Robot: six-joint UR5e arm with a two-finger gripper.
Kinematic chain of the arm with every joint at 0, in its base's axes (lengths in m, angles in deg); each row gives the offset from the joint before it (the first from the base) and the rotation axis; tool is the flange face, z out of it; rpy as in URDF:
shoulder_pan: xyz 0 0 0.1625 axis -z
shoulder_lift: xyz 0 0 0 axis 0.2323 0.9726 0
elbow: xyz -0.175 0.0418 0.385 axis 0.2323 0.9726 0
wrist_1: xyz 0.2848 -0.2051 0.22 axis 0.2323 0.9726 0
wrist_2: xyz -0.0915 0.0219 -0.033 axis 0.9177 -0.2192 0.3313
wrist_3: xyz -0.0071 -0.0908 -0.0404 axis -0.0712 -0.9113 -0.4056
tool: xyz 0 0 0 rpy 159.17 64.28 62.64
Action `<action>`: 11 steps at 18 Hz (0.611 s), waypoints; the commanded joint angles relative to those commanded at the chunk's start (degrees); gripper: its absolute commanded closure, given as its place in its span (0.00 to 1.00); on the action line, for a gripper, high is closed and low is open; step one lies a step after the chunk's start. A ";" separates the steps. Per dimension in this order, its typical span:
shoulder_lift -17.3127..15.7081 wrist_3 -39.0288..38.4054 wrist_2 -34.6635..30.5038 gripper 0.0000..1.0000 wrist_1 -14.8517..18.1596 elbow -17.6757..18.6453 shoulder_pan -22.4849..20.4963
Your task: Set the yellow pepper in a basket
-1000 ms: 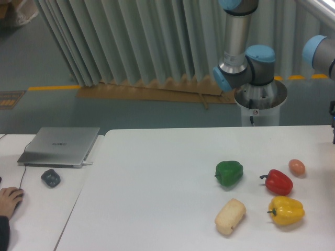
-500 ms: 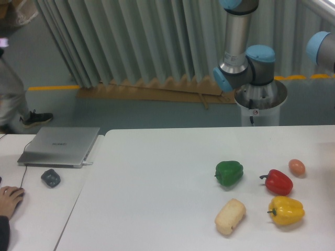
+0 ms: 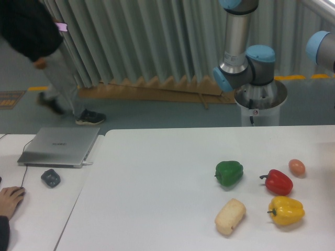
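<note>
The task is judged to be at its very start: the yellow pepper (image 3: 286,210) lies untouched on the white table (image 3: 157,198), and no basket is seen anywhere in view. The gripper is not shown, only the arm's base and joints (image 3: 246,65) behind the table, so the state of the fingers cannot be told. A descent over the yellow pepper is called for next. Just behind the yellow pepper a red pepper (image 3: 278,181) is placed, with a green pepper (image 3: 229,172) and an egg-like object (image 3: 297,167) farther back and a bread-like lump (image 3: 230,216) beside it. Well apart from it, a laptop (image 3: 60,146) rests; behind, a person (image 3: 47,57) is walking past a corrugated wall.
</note>
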 joint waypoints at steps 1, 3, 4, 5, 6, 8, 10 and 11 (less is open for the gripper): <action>0.00 0.00 0.00 0.00 0.00 0.09 0.00; 0.00 -0.78 0.00 0.00 0.00 0.09 0.00; 0.00 -1.31 0.00 0.00 0.00 0.09 0.00; 0.00 -2.02 0.17 0.00 0.09 0.09 0.00; 0.00 -2.20 0.18 0.00 0.09 0.09 0.00; -0.09 -2.55 0.18 0.00 0.09 0.09 0.00; -0.09 -4.04 0.26 0.00 0.09 0.09 0.09; -0.09 -4.74 0.26 0.00 0.09 0.09 0.17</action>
